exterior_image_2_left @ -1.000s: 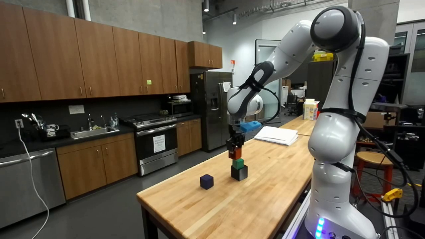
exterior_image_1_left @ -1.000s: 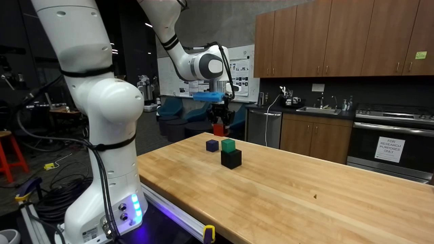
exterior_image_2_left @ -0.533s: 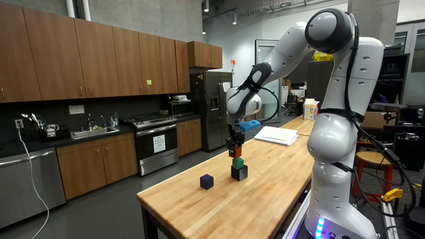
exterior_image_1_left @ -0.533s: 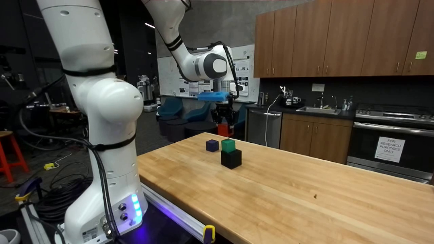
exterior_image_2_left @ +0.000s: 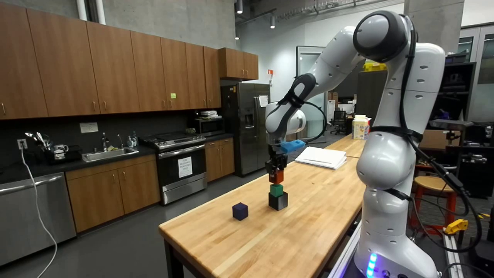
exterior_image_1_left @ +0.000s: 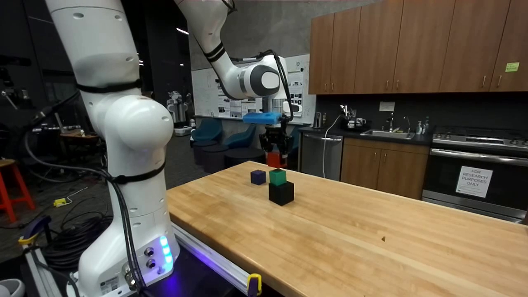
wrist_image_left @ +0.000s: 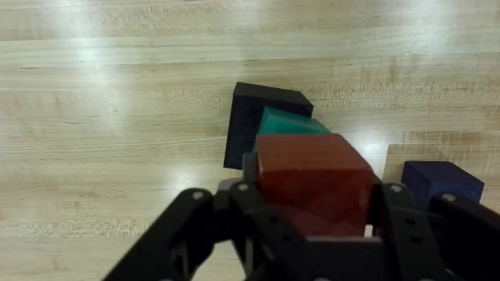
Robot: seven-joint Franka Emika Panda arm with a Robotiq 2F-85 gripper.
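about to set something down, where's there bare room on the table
Bare table lies between the black block and white papers, save a small dark mark, and between the navy cube and the table's nearer end. Crowded: the black block bears the green cube, and the end effector holds the red cube close by.

In the wrist view, the red block [wrist_image_left: 314, 183] hides much of the green block [wrist_image_left: 293, 124] toward eleven o'clock; the blurred end effector [wrist_image_left: 314, 191] partly covers the navy block [wrist_image_left: 443, 177] at three o'clock.
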